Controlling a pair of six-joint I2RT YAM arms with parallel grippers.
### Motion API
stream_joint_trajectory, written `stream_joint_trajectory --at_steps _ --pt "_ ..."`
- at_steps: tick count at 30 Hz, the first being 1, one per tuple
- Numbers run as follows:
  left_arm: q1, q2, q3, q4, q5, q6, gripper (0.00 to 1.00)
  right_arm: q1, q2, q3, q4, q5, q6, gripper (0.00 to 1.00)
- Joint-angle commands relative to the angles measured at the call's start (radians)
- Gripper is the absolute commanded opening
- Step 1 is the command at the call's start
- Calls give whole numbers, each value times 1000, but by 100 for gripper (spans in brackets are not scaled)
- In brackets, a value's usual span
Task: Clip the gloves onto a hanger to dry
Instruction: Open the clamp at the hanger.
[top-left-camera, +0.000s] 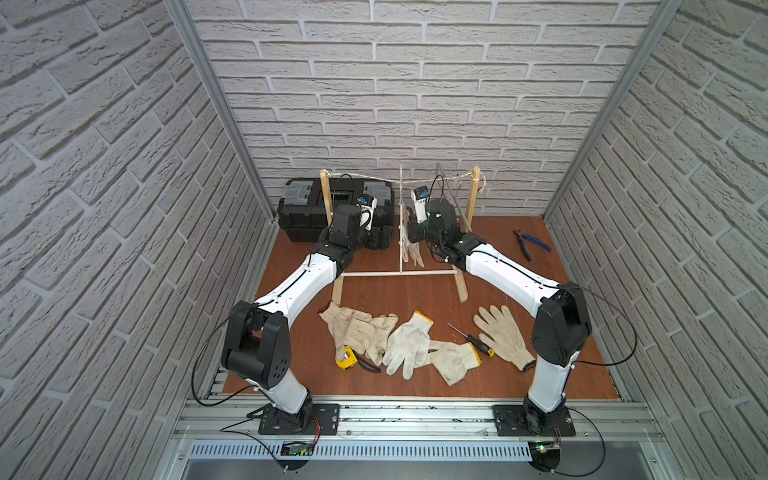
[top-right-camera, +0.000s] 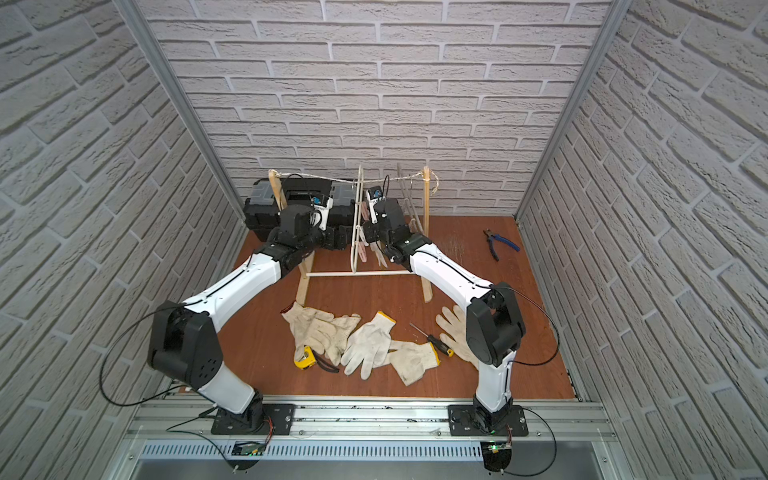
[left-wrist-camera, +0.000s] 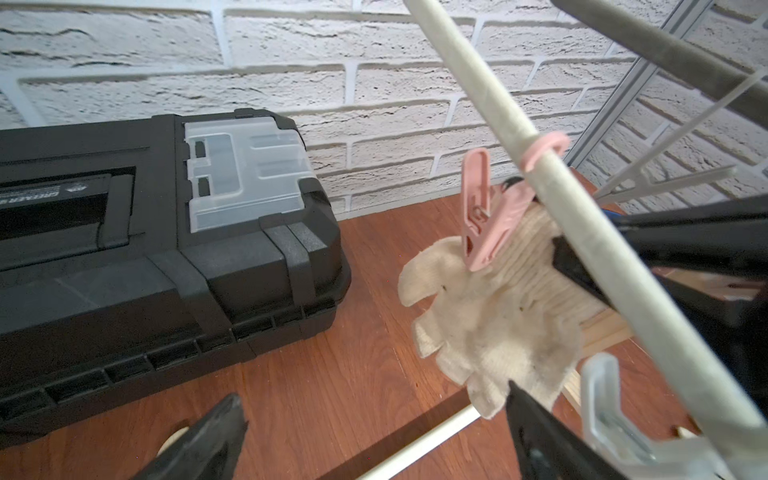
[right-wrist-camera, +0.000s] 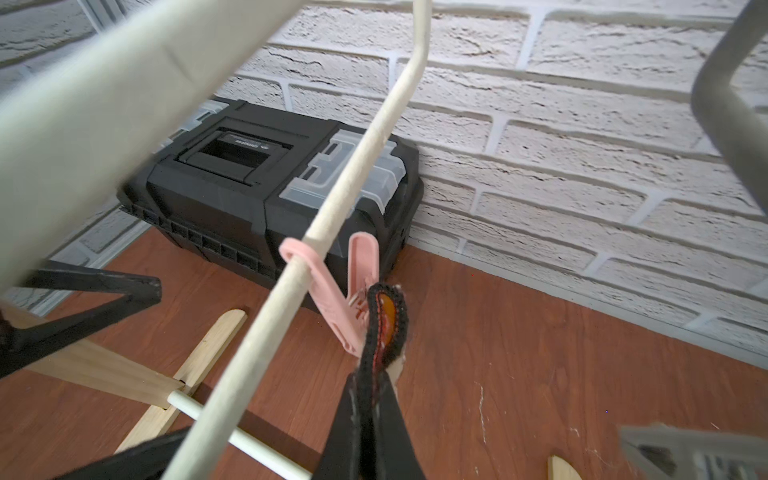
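Observation:
An off-white glove (left-wrist-camera: 490, 320) with a dark-edged cuff (right-wrist-camera: 384, 320) hangs at the white hanger (top-left-camera: 401, 216), fingers down. My right gripper (right-wrist-camera: 374, 374) is shut on that cuff, right beside a pink clip (right-wrist-camera: 349, 299) hooked on the hanger bar (left-wrist-camera: 582, 216). The clip's (left-wrist-camera: 486, 220) lower end lies on the cuff. On the other side of the hanger my left gripper (left-wrist-camera: 374, 403) stands open and holds nothing, with one fingertip (left-wrist-camera: 515, 390) just in front of the glove's fingers. Several more gloves (top-left-camera: 409, 343) lie on the brown table near its front, seen in both top views (top-right-camera: 370, 345).
A black toolbox (top-left-camera: 307, 208) stands at the back left behind the left arm. A wooden rack (top-left-camera: 461, 286) with a rope carries the white hanger and a grey hanger (top-left-camera: 451, 199). Pliers (top-left-camera: 530, 243), a screwdriver (top-left-camera: 471, 338) and a yellow tape measure (top-left-camera: 347, 357) lie on the table.

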Motion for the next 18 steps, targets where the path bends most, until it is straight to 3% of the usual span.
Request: stream_joint_trajectory --at_steps 1,7,18 --pt "1 23 42 78 49 -31 98 -26 16 61 75 -83 -5 3" --pt "7 37 62 78 101 -50 98 -41 45 112 48 -170 -42 4" --pt "27 -42 17 30 100 41 98 -50 86 175 33 -359 -90 6"
